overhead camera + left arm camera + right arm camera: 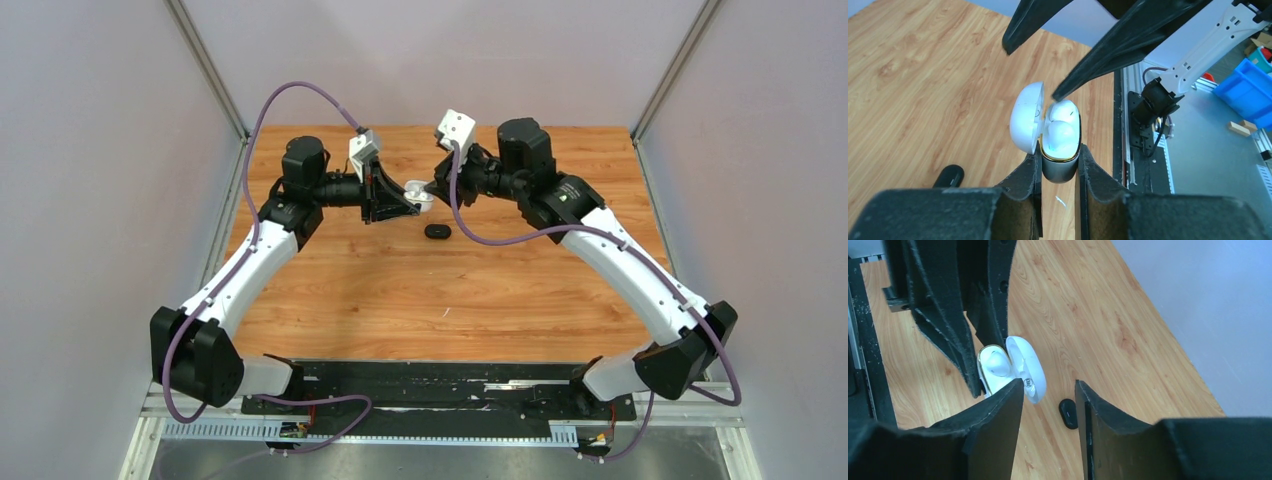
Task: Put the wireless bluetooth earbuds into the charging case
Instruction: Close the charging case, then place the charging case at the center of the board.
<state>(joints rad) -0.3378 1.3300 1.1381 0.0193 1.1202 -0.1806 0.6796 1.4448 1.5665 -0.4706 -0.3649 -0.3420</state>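
Left claw (1058,154): jaws drawn in and pinching the white, gold-rimmed lower body of the small rounded charging case (1060,172) from both sides, pads flat against its flanks. Case held up off the wood-grain tabletop (400,290), its mouth in view of the left wrist camera. Glossy white hinged lid (1025,117) of the case stands swung open to one side, joined along one edge. Two tiny glossy white wireless bluetooth earbuds (1061,136) lie in the case, one beyond the other, both inside the gold rim; whether they are fully seated cannot be told. Right claw (1030,73): jaws spread apart, nothing between them, pointing at the open case from the opposite side. Tip of one of its fingers (1068,85) sits just beside the farther bud at the case mouth; contact or a small gap cannot be told from this angle. Its other finger stands clear of the case, out beyond the lid. Right wrist view: its two fingers are apart, tabletop and the small black oval object showing through the gap, case and lid just past one fingertip. Top view: both claws meet nose to nose above the far middle of the table, case between them. Small black oval object (437,231) lies flat on the tabletop near the claws, apart from both and touched by nothing.
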